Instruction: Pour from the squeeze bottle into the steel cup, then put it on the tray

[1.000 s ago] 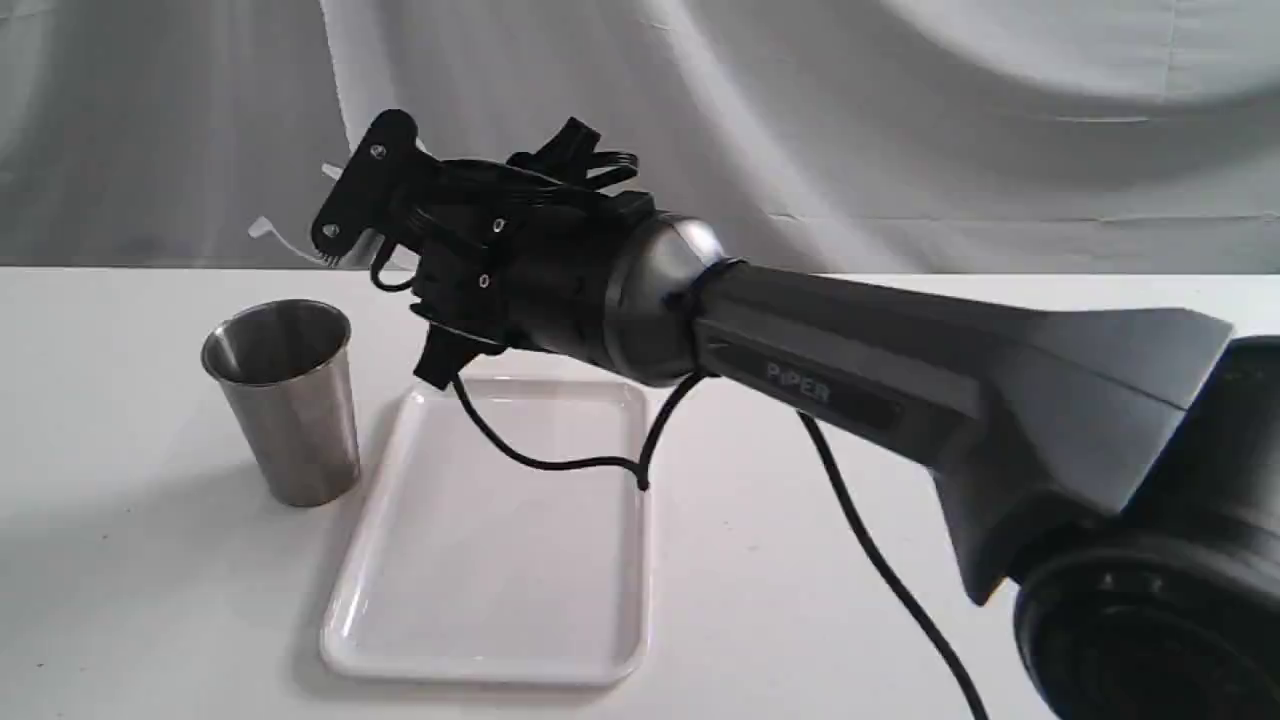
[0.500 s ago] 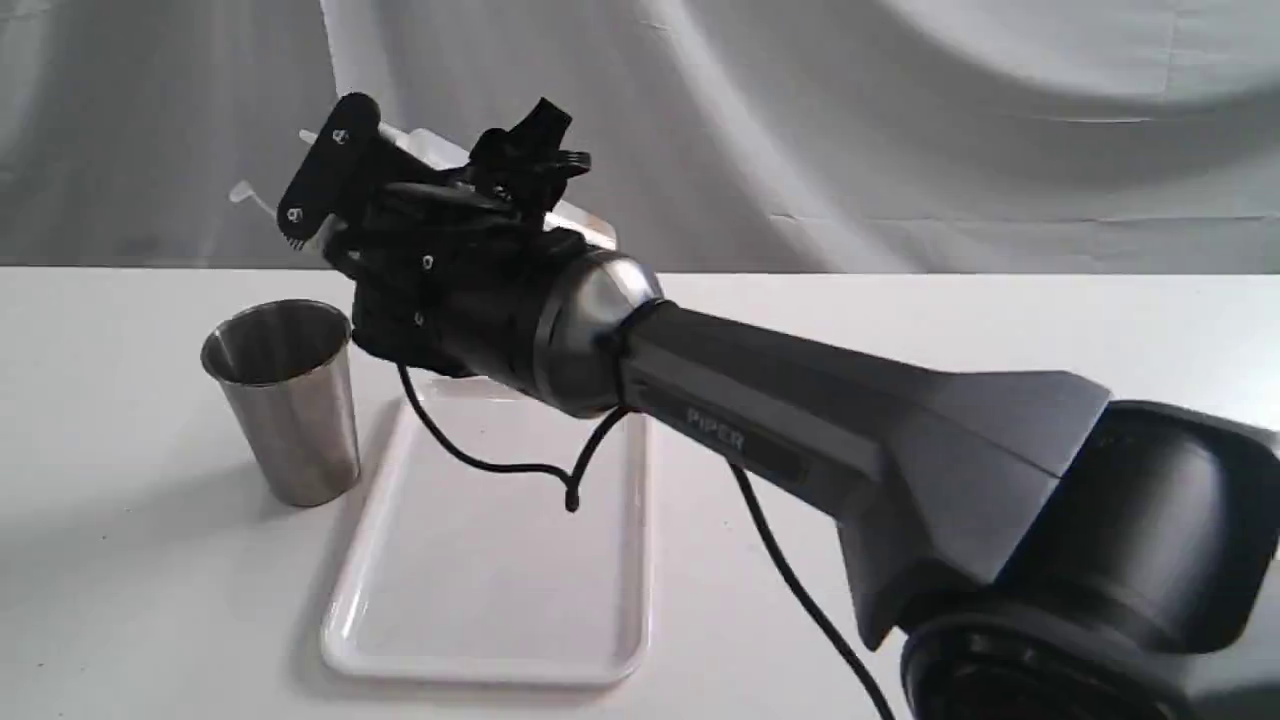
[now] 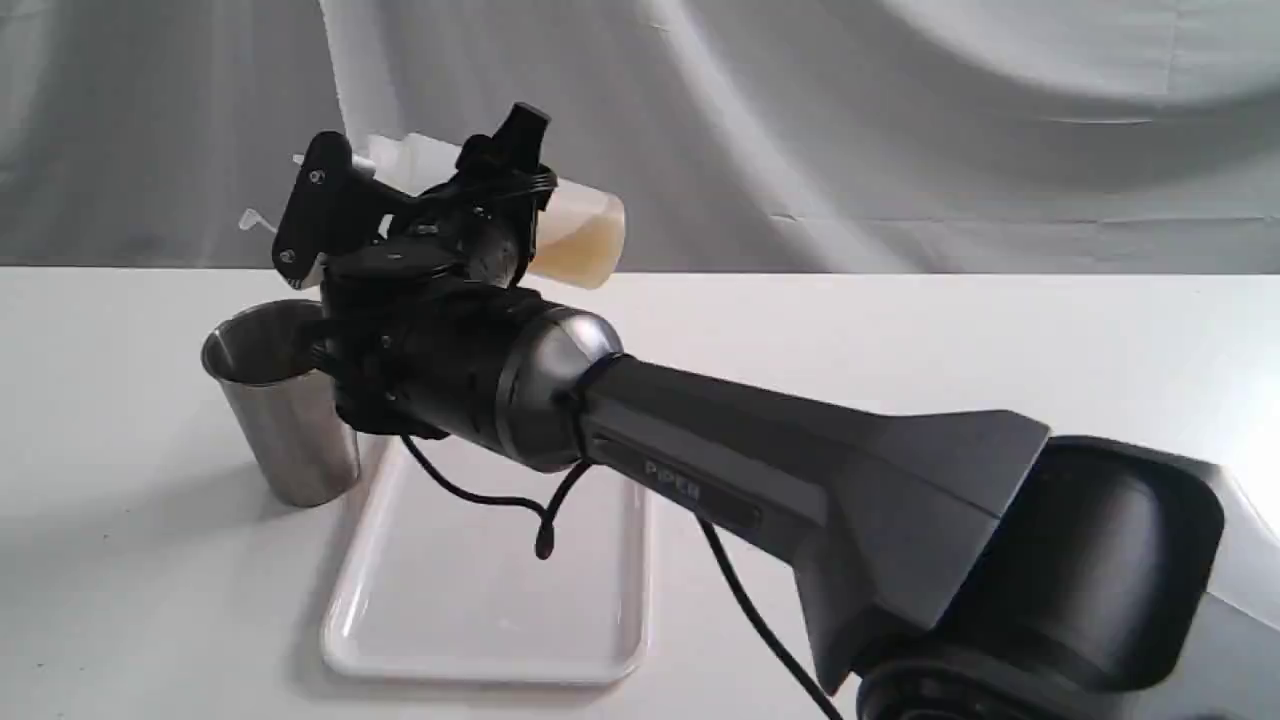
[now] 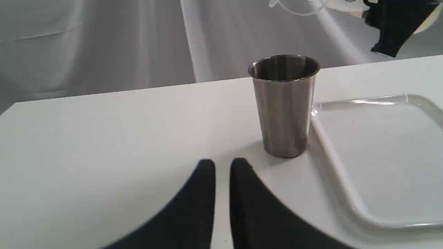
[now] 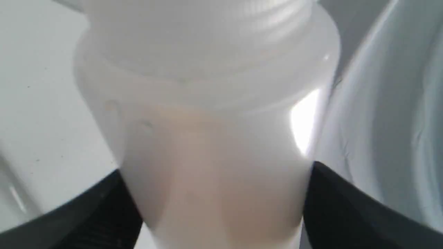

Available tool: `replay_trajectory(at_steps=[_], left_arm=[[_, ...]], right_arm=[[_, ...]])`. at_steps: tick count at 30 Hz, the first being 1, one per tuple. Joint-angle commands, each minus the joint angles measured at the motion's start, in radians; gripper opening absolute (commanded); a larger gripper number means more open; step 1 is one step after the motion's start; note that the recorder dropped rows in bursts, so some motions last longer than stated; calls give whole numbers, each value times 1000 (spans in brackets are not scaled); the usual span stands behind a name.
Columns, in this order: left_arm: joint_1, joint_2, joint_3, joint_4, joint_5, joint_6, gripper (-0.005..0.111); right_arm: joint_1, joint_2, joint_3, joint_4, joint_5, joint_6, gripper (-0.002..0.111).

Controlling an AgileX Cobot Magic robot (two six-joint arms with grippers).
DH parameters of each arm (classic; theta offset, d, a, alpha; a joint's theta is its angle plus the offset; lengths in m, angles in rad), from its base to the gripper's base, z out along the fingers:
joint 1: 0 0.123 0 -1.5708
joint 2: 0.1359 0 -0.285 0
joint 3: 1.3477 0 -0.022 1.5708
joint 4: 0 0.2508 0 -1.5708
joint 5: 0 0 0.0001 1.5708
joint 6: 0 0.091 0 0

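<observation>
My right gripper (image 3: 410, 185) is shut on the squeeze bottle (image 3: 580, 235), which lies almost level in the air. Its nozzle points left, above the steel cup (image 3: 285, 400), and pale amber liquid shows at its base. Up close in the right wrist view, the bottle (image 5: 214, 155) fills the frame between the black fingers (image 5: 86, 214). The cup stands upright just left of the white tray (image 3: 480, 590), which has nothing on it. In the left wrist view my left gripper (image 4: 222, 173) hovers shut and holding nothing, near the cup (image 4: 283, 107) and the tray (image 4: 380, 148).
The right arm's grey forearm (image 3: 800, 470) and its black cable (image 3: 480, 495) hang over the tray's right side. A grey cloth backdrop (image 3: 900, 130) closes off the far edge of the white table (image 3: 950, 340).
The right arm swung left and its gripper rose slightly over the last second. Its wrist rolled, tipping the bottle further so the base now shows on the right. Cup and tray have not moved.
</observation>
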Motion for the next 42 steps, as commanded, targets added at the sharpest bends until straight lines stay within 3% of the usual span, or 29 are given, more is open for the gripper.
replay_trajectory(at_steps=[1,13,21,42], left_arm=[[-1,-5,4,2,-7,-2,8],[-1,-5,4,2,-7,-2,8],[-1,-5,4,2,-7,-2,8],[-1,-5,4,2,-7,-2,8]], right_arm=[[10,-18,-12,-98,4,7,34],[12,-18,-12,-120,-55,5,34],[19,5,-12,-243,-3,-1,34],[23,50,-12,-341,23,-222,34]])
